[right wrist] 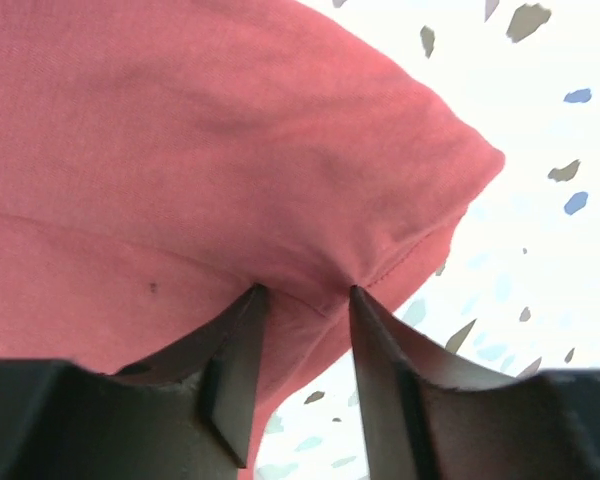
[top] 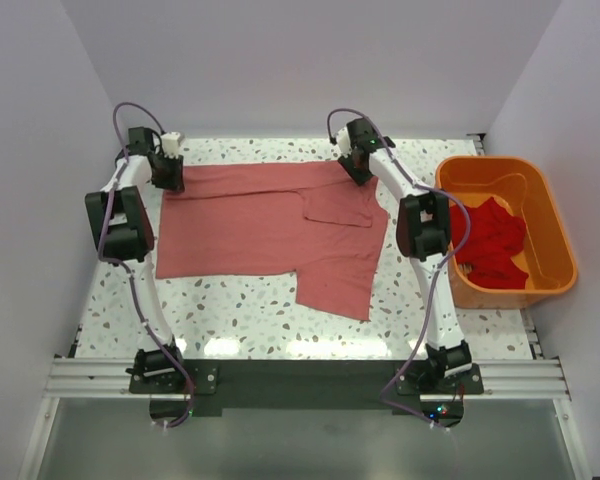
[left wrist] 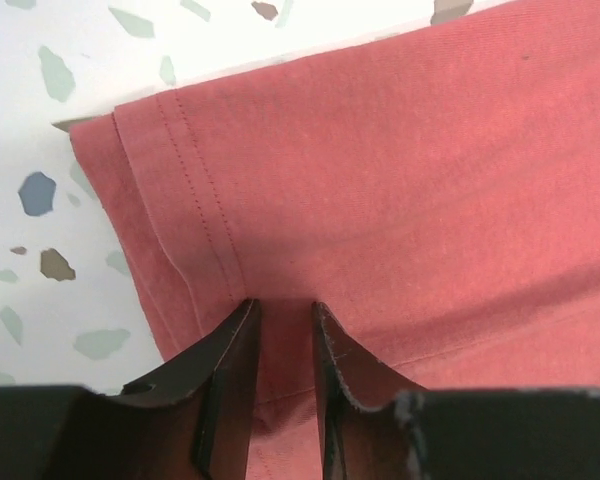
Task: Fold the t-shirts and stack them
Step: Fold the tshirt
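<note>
Since a fold likely needs both far corners lifted together, the left tool opens over the hemmed corner of the salmon t-shirt, which lies spread on the worktop, while the right tool opens over its opposite far edge.

A white speckled table stands boxed in by plain pale walls behind and beside it. A metal rail lines its near edge.

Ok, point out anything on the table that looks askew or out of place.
The pink shirt lies unevenly: its near-right part juts past the rest of the near edge, and a flap is folded over on top. Nothing looks spilled or torn.
</note>
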`<state>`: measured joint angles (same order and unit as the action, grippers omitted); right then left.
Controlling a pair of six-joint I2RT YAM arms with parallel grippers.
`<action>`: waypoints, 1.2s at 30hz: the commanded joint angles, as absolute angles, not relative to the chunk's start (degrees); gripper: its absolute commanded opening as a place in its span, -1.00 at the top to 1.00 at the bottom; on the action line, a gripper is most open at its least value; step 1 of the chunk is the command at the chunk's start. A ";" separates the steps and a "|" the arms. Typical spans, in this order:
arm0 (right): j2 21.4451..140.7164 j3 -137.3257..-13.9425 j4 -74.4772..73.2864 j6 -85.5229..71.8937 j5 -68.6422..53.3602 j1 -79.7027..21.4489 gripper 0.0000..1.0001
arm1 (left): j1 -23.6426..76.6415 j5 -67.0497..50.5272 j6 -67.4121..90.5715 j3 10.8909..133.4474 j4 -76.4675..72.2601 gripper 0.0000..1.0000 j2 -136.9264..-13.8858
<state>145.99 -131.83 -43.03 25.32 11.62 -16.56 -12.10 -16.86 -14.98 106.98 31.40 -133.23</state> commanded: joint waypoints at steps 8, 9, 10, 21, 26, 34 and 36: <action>127.47 -126.05 -45.85 23.90 -2.09 -16.44 -0.59 | -13.18 -26.62 -19.59 108.64 32.34 -0.50 -118.78; 125.27 -123.34 -47.36 25.82 -5.85 -16.44 -0.80 | -13.36 -29.07 -20.30 106.81 33.56 -0.57 -117.09; 120.98 -121.74 -48.94 27.32 -7.19 -16.44 -0.88 | -13.53 -30.66 -22.30 105.66 34.36 -0.71 -115.33; 101.53 -88.10 -69.62 46.14 -18.90 -19.59 -0.35 | -19.24 -49.65 -52.63 82.02 62.48 -0.40 -97.04; 94.49 -71.40 -58.55 44.91 -13.72 -24.78 -0.15 | -20.65 -46.50 -59.93 67.80 61.53 -0.25 -88.52; 96.59 -66.27 -50.89 43.77 -10.81 -27.60 -0.05 | -20.57 -40.61 -65.04 59.94 58.98 -0.20 -83.94; 97.03 -66.27 -50.28 43.42 -10.72 -27.95 -0.03 | -20.57 -40.34 -64.60 59.59 57.92 -0.20 -83.85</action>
